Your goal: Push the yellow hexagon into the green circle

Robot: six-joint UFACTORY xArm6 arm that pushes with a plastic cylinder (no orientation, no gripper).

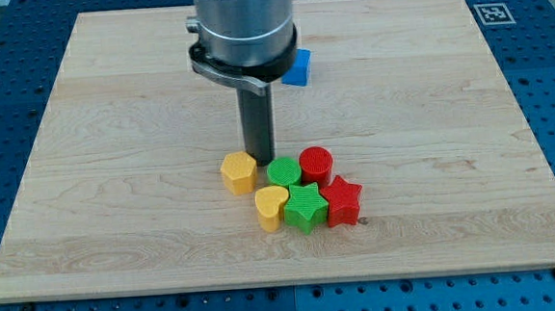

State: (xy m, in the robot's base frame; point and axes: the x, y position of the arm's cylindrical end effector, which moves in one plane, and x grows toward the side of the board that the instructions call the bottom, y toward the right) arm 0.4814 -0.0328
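The yellow hexagon (239, 172) lies near the board's middle, just left of the green circle (282, 173), with a narrow gap between them. My tip (260, 159) stands on the board just above that gap, close to both blocks. The rod rises from there into the grey arm body at the view's top.
A red circle (316, 163) sits right of the green circle. A yellow heart (271, 208), a green star (306, 207) and a red star (342, 201) lie in a row below. A blue block (297, 68) is partly hidden behind the arm. The wooden board (83, 138) lies on a blue perforated table.
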